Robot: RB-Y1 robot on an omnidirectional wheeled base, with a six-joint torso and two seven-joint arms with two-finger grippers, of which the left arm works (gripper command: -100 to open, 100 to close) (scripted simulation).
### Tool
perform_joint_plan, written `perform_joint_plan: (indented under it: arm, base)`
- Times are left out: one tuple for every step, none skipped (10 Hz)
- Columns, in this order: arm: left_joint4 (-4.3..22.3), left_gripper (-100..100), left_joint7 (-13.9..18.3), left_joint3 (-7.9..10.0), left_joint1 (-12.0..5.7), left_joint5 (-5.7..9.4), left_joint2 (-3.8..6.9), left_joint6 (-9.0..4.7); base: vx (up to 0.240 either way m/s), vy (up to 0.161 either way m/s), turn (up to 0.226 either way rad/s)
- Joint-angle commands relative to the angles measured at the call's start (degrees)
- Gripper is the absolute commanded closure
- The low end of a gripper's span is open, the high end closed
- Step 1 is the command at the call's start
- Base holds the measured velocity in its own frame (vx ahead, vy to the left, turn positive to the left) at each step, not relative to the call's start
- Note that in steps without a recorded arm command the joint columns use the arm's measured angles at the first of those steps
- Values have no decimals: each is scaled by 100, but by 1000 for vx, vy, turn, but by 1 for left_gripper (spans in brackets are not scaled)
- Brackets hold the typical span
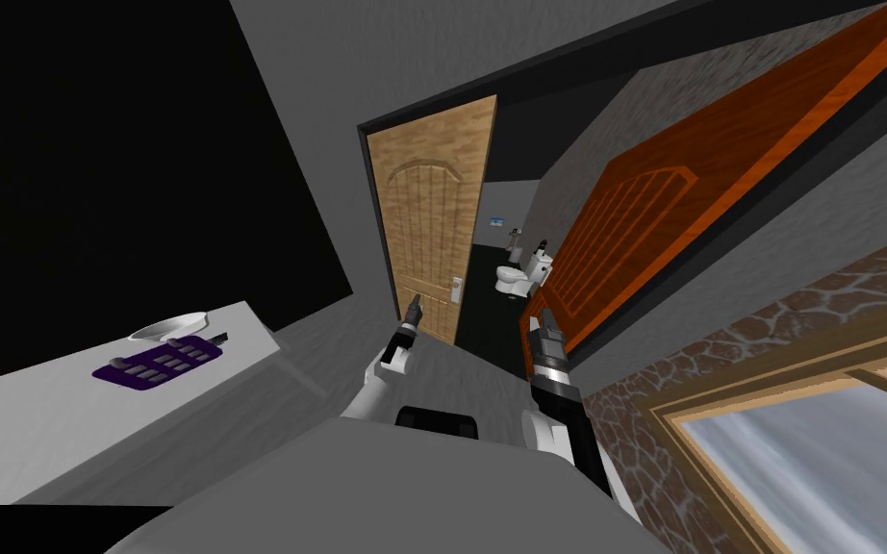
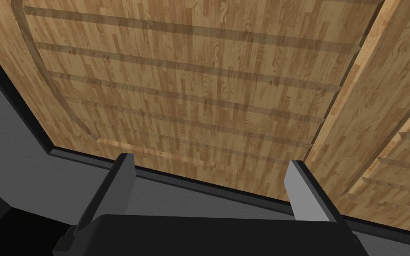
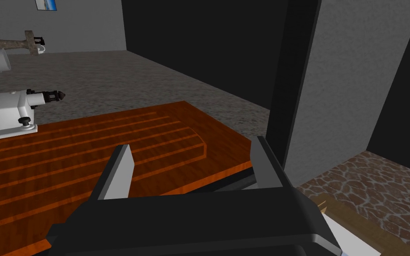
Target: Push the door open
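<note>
Two doors stand ahead. A light wooden door (image 1: 432,212) sits straight in front in a dark frame (image 1: 370,192), and a red-brown door (image 1: 644,231) stands open along the right wall. Between their edges a narrow gap opens onto a room with one toilet (image 1: 512,279).

The left hand (image 1: 414,314) points at the light door's lower part, near its handle plate (image 1: 455,287). Its fingers are spread wide and hold nothing, and its wrist view has the door's panels close beyond the fingertips. The right hand (image 1: 542,322), likewise spread and empty, is just beside the red-brown door's near edge.

At left, a worktop (image 1: 38,423) carries one white bowl (image 1: 170,327) and one purple tray (image 1: 158,363).
</note>
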Motion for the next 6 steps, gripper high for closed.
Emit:
perform_joint_plan:
  arm:
    - [286,-100,-29,-37,-193,46,-28,30]
    - [315,-100,-29,-37,-193,46,-28,30]
    - [508,-100,-46,-66,-303,74,-48,38]
    - [684,-100,-64,-94,-414,102,-68,46]
    - [863,-100,-82,-123,-524,129,-87,55]
    - [1034,-100,-98,-150,-626,155,-111,62]
  base:
    - [81,2,-73]
    - [55,6,-24]
    - [54,6,-39]
    - [72,8,-70]
    - [97,16,-71]
    - [104,2,-56]
